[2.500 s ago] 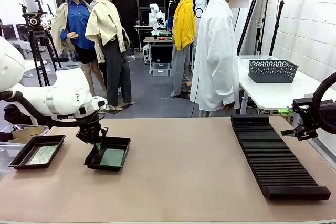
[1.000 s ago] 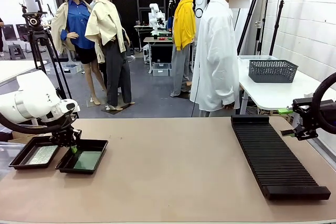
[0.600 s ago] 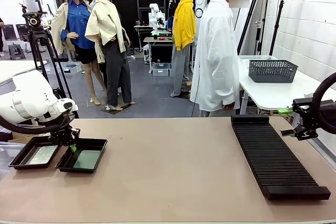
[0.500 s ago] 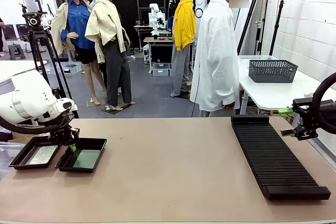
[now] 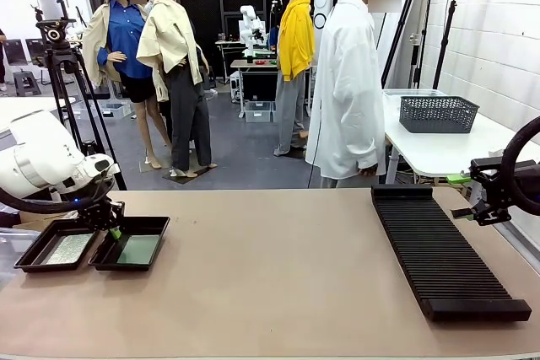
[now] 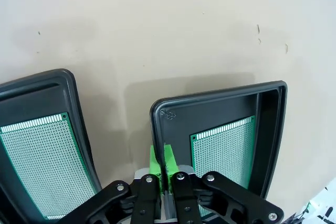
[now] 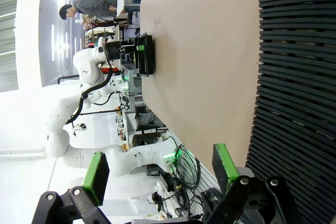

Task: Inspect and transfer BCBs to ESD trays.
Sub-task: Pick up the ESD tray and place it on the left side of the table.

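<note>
Two black ESD trays lie side by side at the table's left. The right tray (image 5: 126, 266) holds a green BCB (image 5: 139, 249), and the left tray (image 5: 27, 257) holds another BCB (image 5: 67, 248). My left gripper (image 5: 113, 230) is shut on the right tray's left rim. In the left wrist view the left gripper (image 6: 163, 162) pinches that tray's wall (image 6: 157, 124) between its green pads, with its BCB (image 6: 223, 150) inside and the other tray (image 6: 52, 80) alongside. My right gripper (image 5: 462, 196) hangs open at the table's right edge; in its own view the right gripper (image 7: 159, 170) holds nothing.
A long black ribbed rack (image 5: 443, 250) (image 7: 294, 77) lies along the table's right side, under the right gripper. A person in a white coat (image 5: 346, 82) stands at the far edge. A grey basket (image 5: 439, 113) sits on a white table behind.
My left gripper has dragged the right tray leftward across the table until it lies close beside the left tray. The right arm has not moved.
</note>
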Tool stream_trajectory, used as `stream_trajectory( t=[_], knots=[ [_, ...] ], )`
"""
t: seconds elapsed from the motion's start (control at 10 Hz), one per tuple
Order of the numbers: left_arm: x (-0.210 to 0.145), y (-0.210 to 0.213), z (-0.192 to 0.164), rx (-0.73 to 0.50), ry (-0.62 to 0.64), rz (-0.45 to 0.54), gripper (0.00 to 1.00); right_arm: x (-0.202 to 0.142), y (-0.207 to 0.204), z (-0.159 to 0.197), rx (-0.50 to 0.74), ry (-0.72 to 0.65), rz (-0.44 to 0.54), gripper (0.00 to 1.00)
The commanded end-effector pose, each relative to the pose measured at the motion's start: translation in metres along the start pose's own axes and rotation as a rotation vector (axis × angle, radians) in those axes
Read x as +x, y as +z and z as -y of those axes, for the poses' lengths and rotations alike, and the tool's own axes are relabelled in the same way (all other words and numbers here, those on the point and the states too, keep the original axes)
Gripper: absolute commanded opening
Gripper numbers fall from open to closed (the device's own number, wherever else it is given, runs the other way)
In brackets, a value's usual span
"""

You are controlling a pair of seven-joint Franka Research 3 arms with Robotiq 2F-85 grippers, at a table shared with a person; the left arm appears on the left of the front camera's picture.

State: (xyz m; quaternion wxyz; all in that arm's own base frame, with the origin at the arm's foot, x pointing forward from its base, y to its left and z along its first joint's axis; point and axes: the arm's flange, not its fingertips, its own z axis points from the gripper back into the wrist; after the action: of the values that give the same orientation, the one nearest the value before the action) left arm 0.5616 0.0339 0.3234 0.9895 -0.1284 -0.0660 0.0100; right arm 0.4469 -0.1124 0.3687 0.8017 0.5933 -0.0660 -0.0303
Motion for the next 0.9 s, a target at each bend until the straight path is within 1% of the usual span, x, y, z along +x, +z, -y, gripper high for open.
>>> stream_trajectory(
  t=[0.0, 0.5, 0.6, 0.7, 0.8],
  knots=[
    [0.0095, -0.0007, -0.0074, -0.037, -0.012, 0.002, 0.00, -0.0026, -0.0012, -0.0010, -0.008, 0.000, 0.007, 1.00],
    [0.0176, -0.0036, -0.0070, -0.019, 0.012, -0.001, 0.00, -0.0026, -0.0012, -0.0010, -0.008, 0.000, 0.007, 1.00],
    [0.0174, -0.0031, -0.0068, -0.023, 0.014, -0.006, 0.09, -0.0026, -0.0012, -0.0010, -0.008, 0.000, 0.007, 1.00],
    [0.0169, -0.0004, -0.0060, -0.061, 0.011, -0.010, 0.28, -0.0026, -0.0012, -0.0010, -0.008, 0.000, 0.007, 1.00],
    [0.0167, 0.0021, -0.0052, -0.069, 0.017, -0.011, 0.47, -0.0026, -0.0012, -0.0010, -0.008, 0.000, 0.007, 1.00]
  ],
)
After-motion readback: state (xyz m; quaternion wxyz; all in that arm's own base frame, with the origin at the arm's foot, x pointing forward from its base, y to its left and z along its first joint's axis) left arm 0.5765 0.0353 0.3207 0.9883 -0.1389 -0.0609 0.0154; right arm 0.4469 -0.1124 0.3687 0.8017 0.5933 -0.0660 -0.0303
